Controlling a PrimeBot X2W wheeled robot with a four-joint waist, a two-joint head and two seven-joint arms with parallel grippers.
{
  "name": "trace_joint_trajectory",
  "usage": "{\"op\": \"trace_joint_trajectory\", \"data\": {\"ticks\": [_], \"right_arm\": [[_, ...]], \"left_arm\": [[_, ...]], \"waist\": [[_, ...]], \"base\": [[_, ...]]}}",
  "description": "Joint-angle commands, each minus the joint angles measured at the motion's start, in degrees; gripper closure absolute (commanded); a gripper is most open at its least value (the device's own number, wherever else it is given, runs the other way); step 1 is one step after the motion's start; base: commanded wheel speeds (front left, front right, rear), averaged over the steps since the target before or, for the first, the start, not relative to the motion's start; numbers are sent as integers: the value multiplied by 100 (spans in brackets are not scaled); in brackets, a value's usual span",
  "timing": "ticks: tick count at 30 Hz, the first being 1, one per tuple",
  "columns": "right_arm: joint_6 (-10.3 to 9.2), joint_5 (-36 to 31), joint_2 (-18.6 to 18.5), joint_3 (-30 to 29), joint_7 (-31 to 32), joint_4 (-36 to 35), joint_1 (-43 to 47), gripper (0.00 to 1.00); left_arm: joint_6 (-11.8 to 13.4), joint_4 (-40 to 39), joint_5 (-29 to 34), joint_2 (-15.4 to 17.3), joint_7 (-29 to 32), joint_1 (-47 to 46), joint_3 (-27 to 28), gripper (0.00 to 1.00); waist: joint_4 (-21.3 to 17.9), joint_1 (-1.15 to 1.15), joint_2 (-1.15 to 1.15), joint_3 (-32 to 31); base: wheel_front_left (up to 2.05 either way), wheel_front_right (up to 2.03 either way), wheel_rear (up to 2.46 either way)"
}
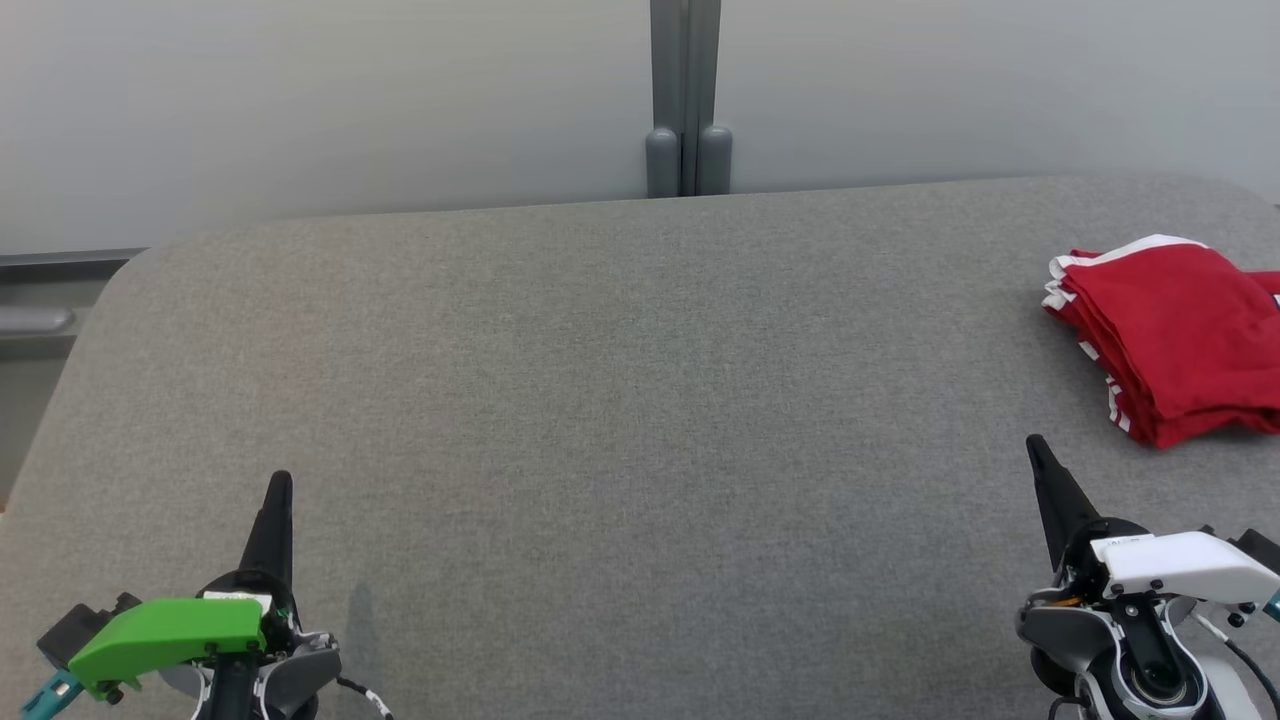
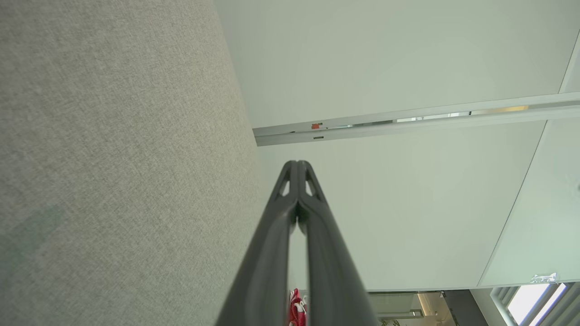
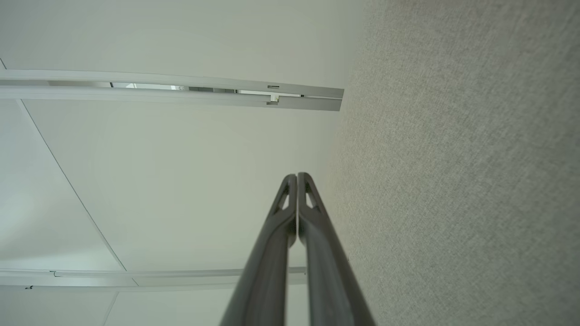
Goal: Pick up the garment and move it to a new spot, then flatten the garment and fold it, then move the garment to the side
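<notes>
red garment [image 1: 1175, 340] with white trim, folded into a neat stack at the far right of the grey table [image 1: 600, 380], partly cut off by the picture's right edge. right gripper [image 1: 1036, 446] at the near right, fingers pressed together and empty, tip pointing away; garment just beyond it and slightly to the right, near but not touching. left gripper [image 1: 281, 482] at the near left, fingers likewise pressed together and empty, well apart from the garment across the bare cloth surface.
</notes>
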Motion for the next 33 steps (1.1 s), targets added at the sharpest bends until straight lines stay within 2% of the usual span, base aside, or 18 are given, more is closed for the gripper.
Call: {"op": "trace_joint_trajectory", "data": {"ticks": [1,16,33], "right_arm": [[3,119,-8,-24,39,7,-82,100],[2,662,1,-94,165,53,-144,100],[2,603,20,-113,168,53,-135,100]], "left_arm": [[-46,-40,-116,4,35,-86,45,100],[-144,-61,-569,-6,182,-132,204,100],[-144,-57,-552,-6,179,-119,198,100]], "waist": [[-1,0,0,3],[-10,0,0,36],[-10,0,0,36]], "base": [[0,0,0],[0,0,0],[0,0,0]]}}
